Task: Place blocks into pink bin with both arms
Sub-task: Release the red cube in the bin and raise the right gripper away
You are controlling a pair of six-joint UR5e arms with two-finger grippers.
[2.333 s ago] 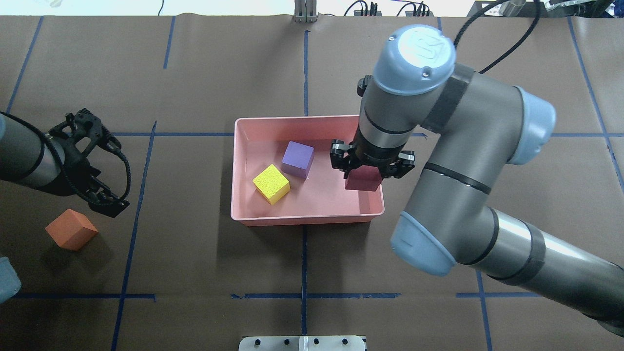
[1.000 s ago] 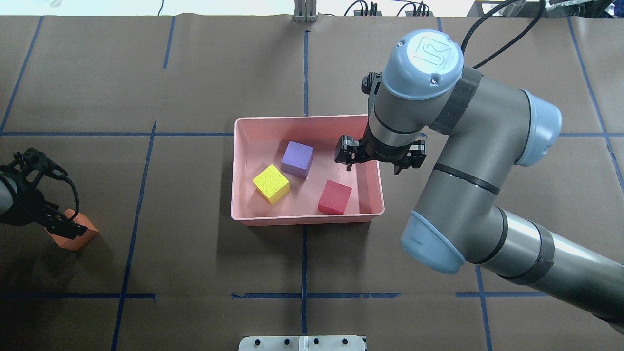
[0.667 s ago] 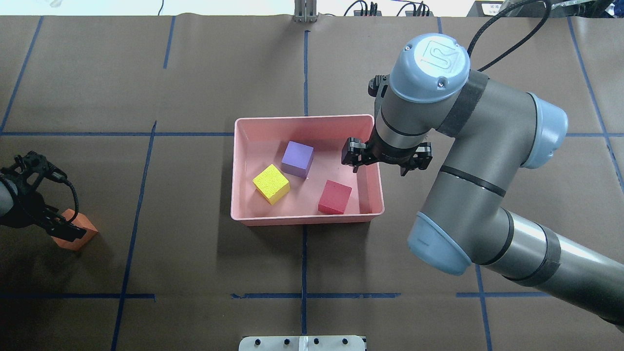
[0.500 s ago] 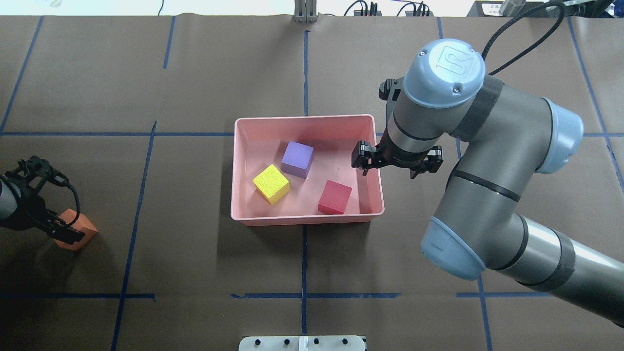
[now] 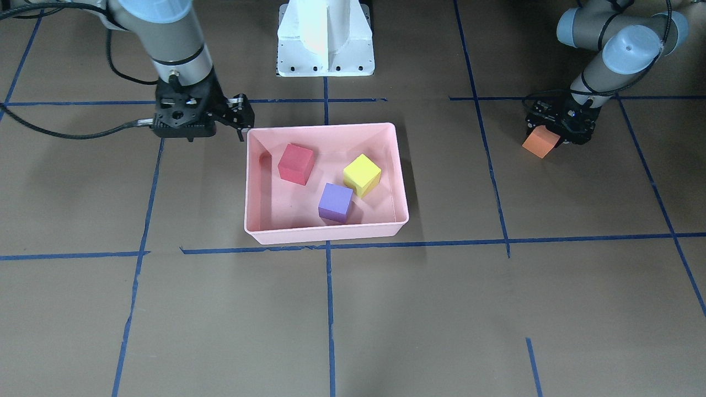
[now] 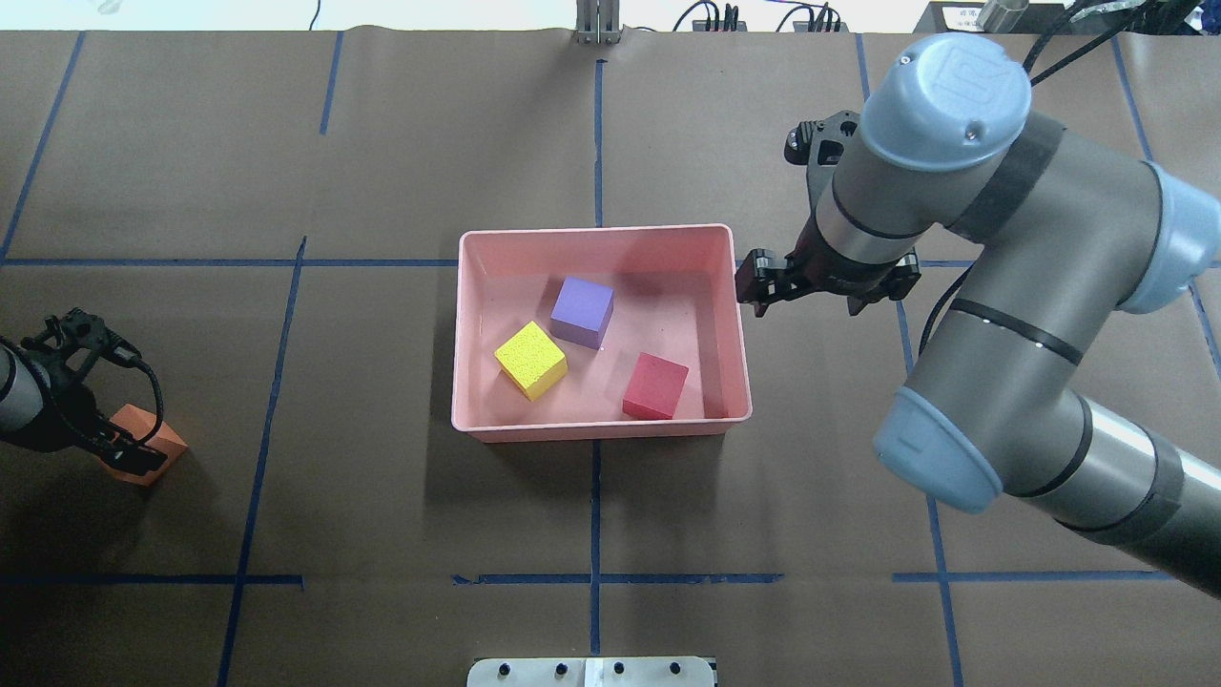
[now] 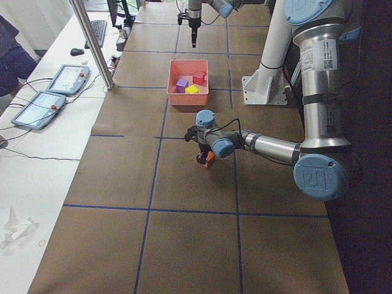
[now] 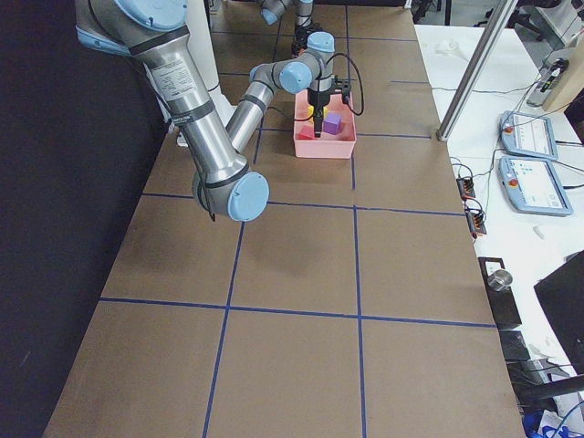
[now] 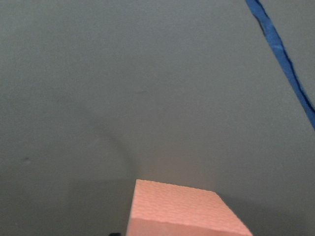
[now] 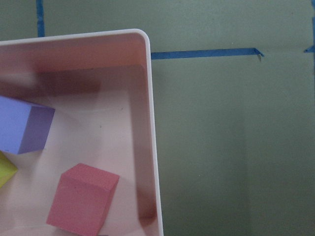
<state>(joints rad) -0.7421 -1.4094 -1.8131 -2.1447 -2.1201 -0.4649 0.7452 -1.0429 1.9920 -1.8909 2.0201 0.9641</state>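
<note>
The pink bin (image 6: pixel 601 231) (image 5: pixel 325 128) sits mid-table and holds the purple block (image 6: pixel 582 310), the yellow-green block (image 6: pixel 530 359) and the red block (image 6: pixel 655 385). My right gripper (image 6: pixel 820 289) (image 5: pixel 207 124) is open and empty, above the table just outside the bin's right rim. Its wrist view shows the bin's corner and the red block (image 10: pixel 81 199). The orange block (image 6: pixel 153 434) (image 5: pixel 538 143) sits on the table at far left. My left gripper (image 6: pixel 124 450) is down over it with its jaws around it. I cannot tell whether they press on it.
The white pedestal (image 5: pixel 325 38) stands behind the bin on the robot's side. A white plate (image 6: pixel 591 672) lies at the table's near edge. Blue tape lines cross the brown cover. A metal pole (image 7: pixel 92 46) and tablets stand on the operators' side.
My right gripper let the red block go into the bin, then moved right, out past the rim. My left gripper came down onto the orange block and has stayed there.
</note>
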